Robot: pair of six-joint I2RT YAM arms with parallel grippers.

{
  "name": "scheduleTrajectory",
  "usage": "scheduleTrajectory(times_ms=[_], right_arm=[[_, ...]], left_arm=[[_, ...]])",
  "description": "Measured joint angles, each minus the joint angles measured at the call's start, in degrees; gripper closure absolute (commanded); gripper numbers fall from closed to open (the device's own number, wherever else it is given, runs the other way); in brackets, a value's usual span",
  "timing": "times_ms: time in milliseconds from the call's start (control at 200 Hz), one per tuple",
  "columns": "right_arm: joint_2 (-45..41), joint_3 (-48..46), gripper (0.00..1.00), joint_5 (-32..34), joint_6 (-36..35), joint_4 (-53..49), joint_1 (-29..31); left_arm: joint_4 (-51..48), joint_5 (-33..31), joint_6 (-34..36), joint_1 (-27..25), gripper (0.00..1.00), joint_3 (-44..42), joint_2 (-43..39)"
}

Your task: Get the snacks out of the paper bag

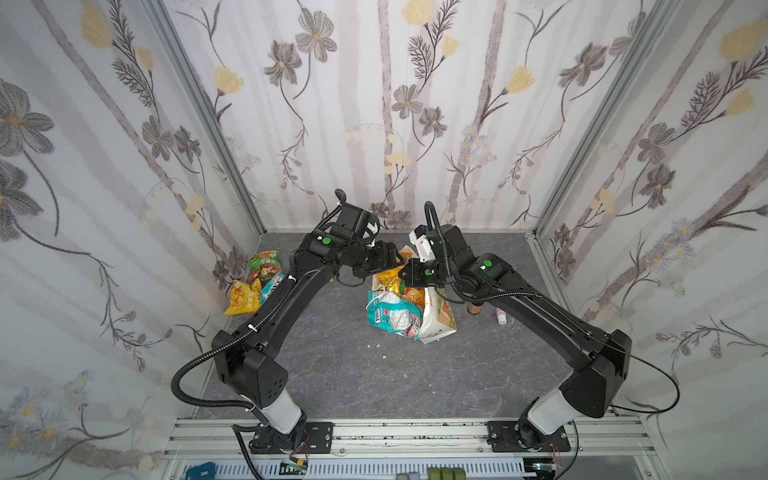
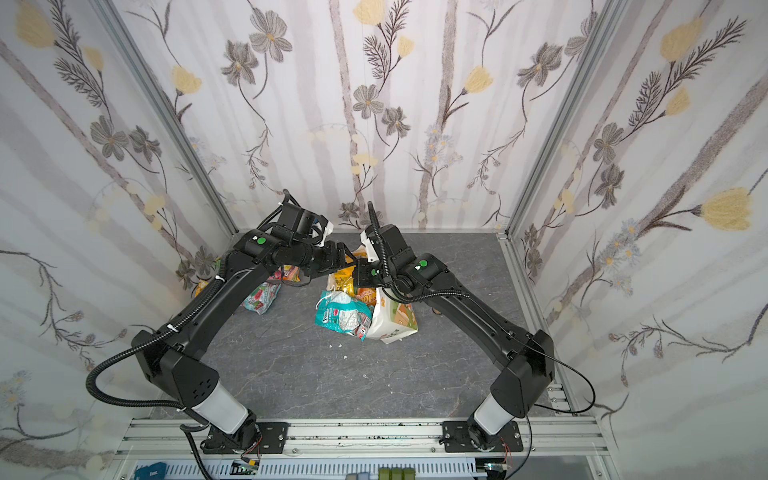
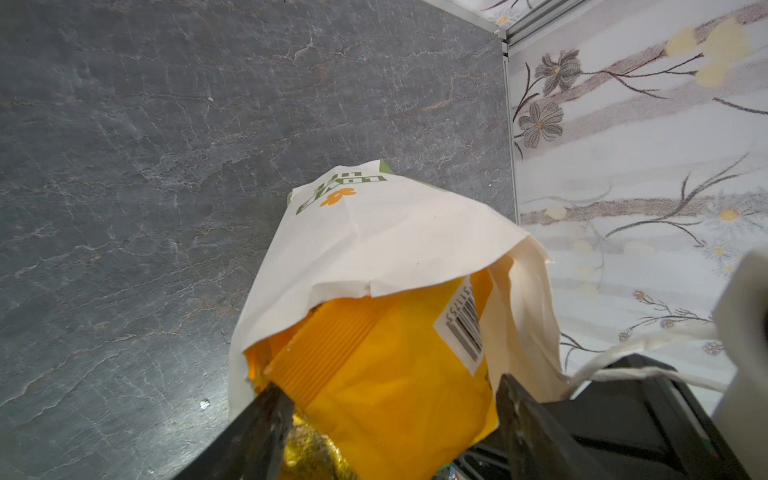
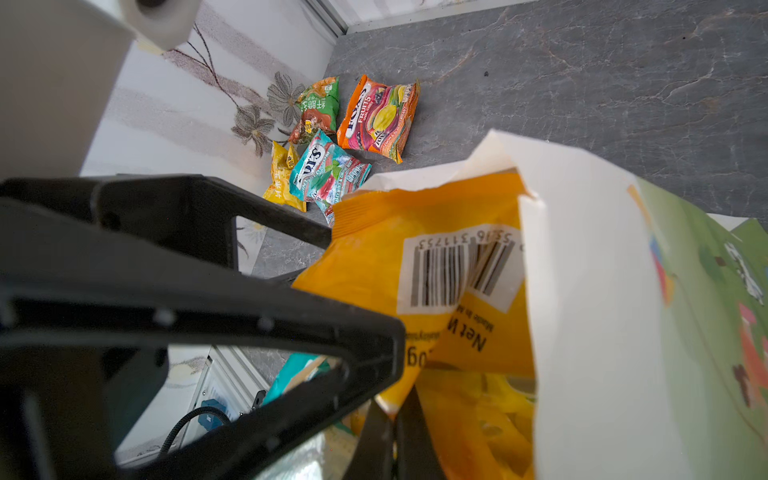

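Widely parted, left hand [image 3: 386,384] straddles orange packet [image 3: 395,340].

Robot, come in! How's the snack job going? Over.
Left gripper open around yellow packet in paper bag. Right gripper shut at bag's mouth. Four packets out by the wall. Nothing else in the way.

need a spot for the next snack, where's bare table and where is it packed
Bare: the wide stretch of table between the teal packet and the front rail, and the far right corner behind the right arm. Crowded: the snack pile by the left wall, and around the paper bag, bottle and small container.
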Motion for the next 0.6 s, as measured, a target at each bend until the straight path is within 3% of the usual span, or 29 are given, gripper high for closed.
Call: scheduleTrajectory(times_ms=[135,240,470,575,600], right_arm=[[-0.1,-0.3,0.98,0.0,0.0,0.5,0.0],[-0.2,-1.2,0.98,-0.1,0.0,1.7,0.0],[-0.7,-3.3,0.97,-0.8,1.2,5.3,0.0],[-0.7,-4.2,0.92,-1.6,1.6,6.7,0.1],[-0.7,-4.3,0.91,-1.9,1.7,7.1,0.1]], left_arm=[[-0.6,1.0,-1.7,-0.2,0.30,0.9,1.8],[-3.0,1.0,-2.5,-0.3,0.40,4.0,4.5],[-5.9,1.1,-2.9,-1.1,0.79,8.6,7.1],[-6.6,1.2,-2.8,-1.3,1.00,9.5,7.2],[-7.0,1.1,-2.7,-1.3,1.00,9.8,7.2]])
